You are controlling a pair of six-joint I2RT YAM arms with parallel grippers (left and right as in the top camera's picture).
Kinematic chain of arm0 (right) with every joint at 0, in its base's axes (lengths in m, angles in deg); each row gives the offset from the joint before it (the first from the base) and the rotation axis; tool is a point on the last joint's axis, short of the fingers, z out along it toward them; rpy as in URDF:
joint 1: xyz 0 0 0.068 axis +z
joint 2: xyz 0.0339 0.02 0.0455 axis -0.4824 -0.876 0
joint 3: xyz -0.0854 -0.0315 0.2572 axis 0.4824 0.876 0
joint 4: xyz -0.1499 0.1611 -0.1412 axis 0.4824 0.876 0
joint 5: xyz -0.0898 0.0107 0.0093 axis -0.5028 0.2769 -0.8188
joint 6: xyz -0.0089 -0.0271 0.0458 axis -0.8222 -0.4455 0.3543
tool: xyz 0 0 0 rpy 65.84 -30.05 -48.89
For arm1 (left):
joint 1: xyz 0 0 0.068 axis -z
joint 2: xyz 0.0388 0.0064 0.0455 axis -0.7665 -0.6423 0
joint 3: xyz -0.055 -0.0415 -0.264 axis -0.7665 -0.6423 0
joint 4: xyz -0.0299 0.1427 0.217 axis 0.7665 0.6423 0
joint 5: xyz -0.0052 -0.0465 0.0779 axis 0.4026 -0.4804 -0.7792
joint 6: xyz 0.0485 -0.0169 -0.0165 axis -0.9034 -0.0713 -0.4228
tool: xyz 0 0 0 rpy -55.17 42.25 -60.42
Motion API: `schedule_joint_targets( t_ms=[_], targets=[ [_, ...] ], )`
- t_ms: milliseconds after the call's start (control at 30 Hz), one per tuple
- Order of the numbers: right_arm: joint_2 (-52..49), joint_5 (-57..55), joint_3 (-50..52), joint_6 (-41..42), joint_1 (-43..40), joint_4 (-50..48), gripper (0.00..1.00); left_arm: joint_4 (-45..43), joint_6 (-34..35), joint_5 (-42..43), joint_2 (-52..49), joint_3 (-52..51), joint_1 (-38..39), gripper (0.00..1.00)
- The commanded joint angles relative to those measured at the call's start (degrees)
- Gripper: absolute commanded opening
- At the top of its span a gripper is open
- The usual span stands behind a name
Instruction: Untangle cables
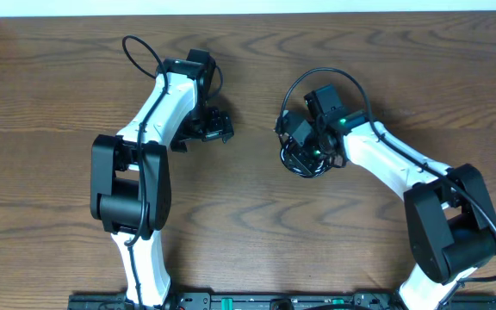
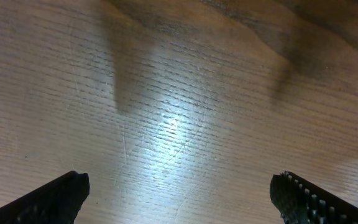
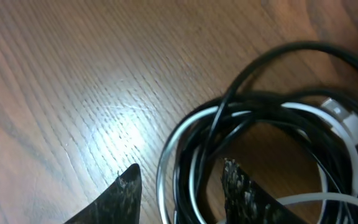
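**Overhead and wrist views: the opening step of untangling.** The black cable and the white cable lay coiled together in one bundle on the table. The bundle sat just toward 3 o'clock from the table's centre, beneath the right gripper. That gripper's jaws stood part-way apart astride strands of both cords. Bare wood showed between one finger and the nearest strand, so no pinch was evident. A white plug lay at 3 o'clock in the right wrist view. The left gripper, toward 10 o'clock from centre, was spread wide over bare wood and held nothing. The step in hand appeared to be taking first purchase on the coil. The next move probably called for clamping a single strand, with the left gripper taking the other cord.
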Motion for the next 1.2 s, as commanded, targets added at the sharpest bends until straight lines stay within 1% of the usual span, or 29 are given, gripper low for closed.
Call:
schedule_joint_targets(
  t_ms=[0, 100, 300, 367, 433, 500, 567, 767, 800, 867, 967, 1167],
  targets=[
    [1.2, 0.9, 0.5, -1.0, 1.0, 0.2, 0.36, 0.3, -0.3, -0.7, -0.6, 0.2, -0.2, 0.98],
    [1.1, 0.0, 1.3, -1.0, 1.3, 0.0, 0.32, 0.3, -0.3, -0.7, -0.6, 0.2, -0.2, 0.98],
    [0.2, -3.0, 3.4, -1.0, 1.4, -0.5, 0.28, 0.3, -0.3, -0.7, -0.6, 0.2, -0.2, 0.98],
    [0.2, -2.7, 3.4, -0.9, 1.4, -1.1, 0.24, 0.3, -0.3, -0.7, -0.6, 0.2, -0.2, 0.98],
    [0.2, -2.7, 3.4, 1.3, 1.4, -2.0, 0.2, 0.3, -0.3, -0.7, -0.6, 0.2, -0.2, 0.98],
    [0.2, -2.7, 3.4, 1.7, 1.4, -1.8, 0.14, 0.3, -0.3, -0.7, -0.6, 0.2, -0.2, 0.98],
    [0.2, -2.5, 3.4, 1.7, 1.4, -1.5, 0.12, 0.3, -0.3, -0.7, -0.6, 0.2, -0.2, 0.98],
    [0.2, -1.0, 3.4, 1.6, 1.5, 0.0, 0.11, 0.3, -0.3, -0.7, -0.6, 0.2, -0.2, 0.98],
    [0.2, -1.0, 3.4, 1.6, 1.5, 0.3, 0.09, 0.3, -0.3, -0.7, -0.6, 0.2, -0.2, 0.98],
    [0.2, -0.9, 3.4, 1.7, 1.5, 0.6, 0.02, 0.3, -0.3, -0.7, -0.6, 0.2, -0.2, 0.98],
    [0.2, 2.2, 3.4, 1.7, 1.4, -0.1, 0.01, 0.3, -0.3, -0.7, -0.6, 0.2, -0.2, 0.98],
    [0.2, 13.6, 2.5, 1.7, 0.3, -0.5, 0.01, 0.3, -0.3, -0.7, -0.6, 0.2, -0.2, 0.98]
  ],
)
